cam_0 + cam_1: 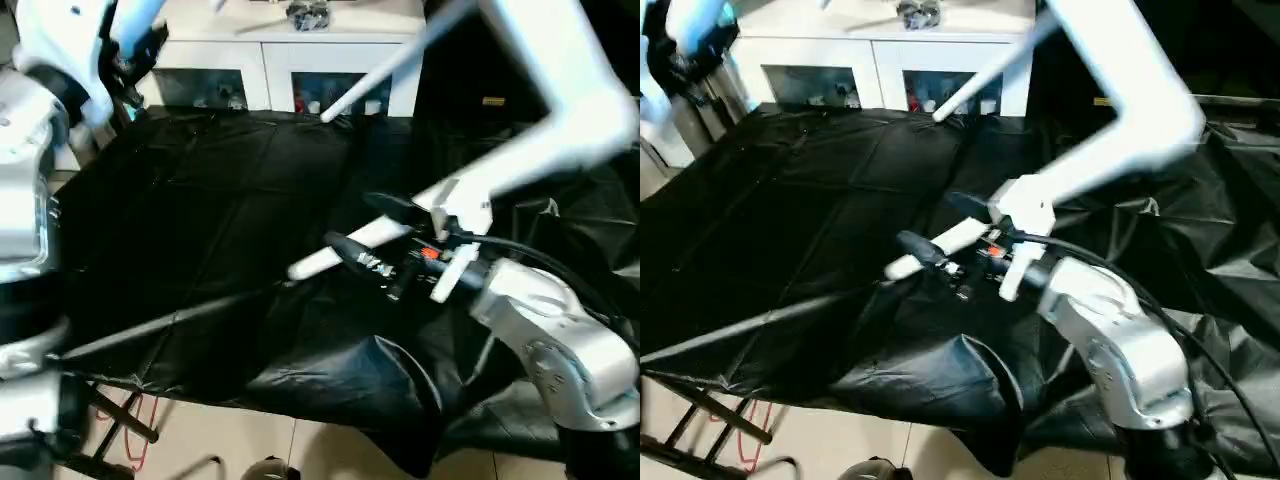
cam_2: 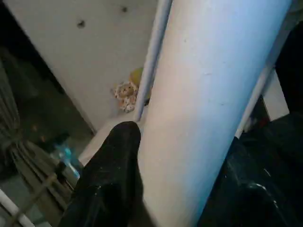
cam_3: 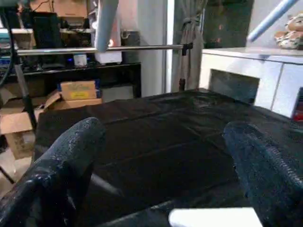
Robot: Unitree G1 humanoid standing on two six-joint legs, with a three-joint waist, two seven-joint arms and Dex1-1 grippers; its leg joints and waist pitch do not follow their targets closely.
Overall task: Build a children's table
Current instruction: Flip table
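White parts of the children's table are up in the air and blurred. A thick bent white piece (image 1: 570,90) crosses the upper right, and a thin leg (image 1: 385,70) slants toward the cabinet. My left gripper (image 2: 184,156), raised at the far left, is shut on a thick white leg (image 2: 208,94), with one black finger (image 2: 116,156) pressed to its side. Another white leg (image 1: 335,255) slants down above the black cloth. My right gripper (image 1: 358,222) is open, one finger on each side of that leg's end (image 3: 213,218), apart from it.
The black-draped work table (image 1: 200,220) spreads out ahead, its cloth hanging in folds at the near edge (image 1: 370,390). A white cabinet with glass doors (image 1: 300,60) stands behind it. A red cable (image 1: 135,440) lies on the floor by the table's frame. Cardboard boxes (image 3: 78,90) sit off to the side.
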